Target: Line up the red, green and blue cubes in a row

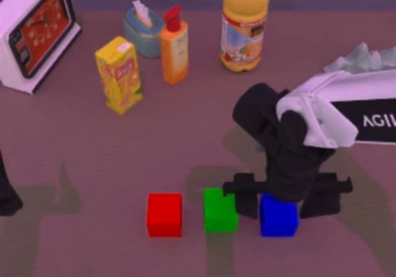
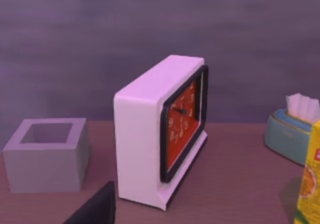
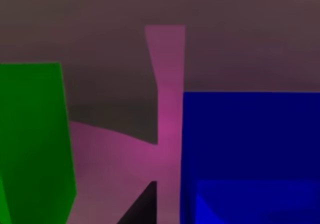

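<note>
Near the table's front edge the red cube [image 1: 164, 214], the green cube [image 1: 220, 210] and the blue cube [image 1: 278, 216] sit in a row, left to right, with small gaps between them. My right gripper [image 1: 283, 201] hangs over the blue cube, open, one finger on each side of it. The right wrist view shows one dark fingertip [image 3: 144, 206] standing off the blue cube [image 3: 250, 154] by a strip of table, with the green cube [image 3: 32, 139] on its other side. My left gripper [image 1: 6, 196] is parked at the left edge, open, one finger [image 2: 97, 209] showing.
Along the back stand a white clock with a red face [image 1: 37, 33], a yellow juice carton [image 1: 119, 74], a tissue box [image 1: 142, 31], an orange pump bottle [image 1: 174, 45] and a juice bottle [image 1: 244, 25]. A grey open box [image 2: 47, 154] shows beside the clock [image 2: 160, 134].
</note>
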You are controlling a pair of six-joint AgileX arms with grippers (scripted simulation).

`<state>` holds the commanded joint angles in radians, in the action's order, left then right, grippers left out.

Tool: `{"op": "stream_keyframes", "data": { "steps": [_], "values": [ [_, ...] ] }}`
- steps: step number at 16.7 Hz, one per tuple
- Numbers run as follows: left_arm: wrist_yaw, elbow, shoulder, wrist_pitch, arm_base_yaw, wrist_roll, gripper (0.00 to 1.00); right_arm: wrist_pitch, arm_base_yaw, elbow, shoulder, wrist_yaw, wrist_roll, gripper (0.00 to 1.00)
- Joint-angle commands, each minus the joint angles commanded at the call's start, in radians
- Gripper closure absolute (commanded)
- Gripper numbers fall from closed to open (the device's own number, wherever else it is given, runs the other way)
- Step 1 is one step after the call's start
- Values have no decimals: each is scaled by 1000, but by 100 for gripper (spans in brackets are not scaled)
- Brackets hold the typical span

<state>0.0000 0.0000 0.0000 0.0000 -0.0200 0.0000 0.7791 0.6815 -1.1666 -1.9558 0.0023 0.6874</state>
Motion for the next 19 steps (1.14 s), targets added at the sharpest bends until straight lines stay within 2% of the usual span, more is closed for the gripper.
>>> {"op": "stream_keyframes", "data": {
  "steps": [11, 16, 19],
  "values": [
    [0, 0, 0, 0, 0, 0, 0, 17, 0, -14, 6, 0, 1, 0],
    [0, 0, 0, 0, 0, 0, 0, 209, 5, -119, 77, -1, 1, 0],
    [0, 0, 0, 0, 0, 0, 0, 263, 7, -154, 110, -1, -3, 0]
  ]
}}
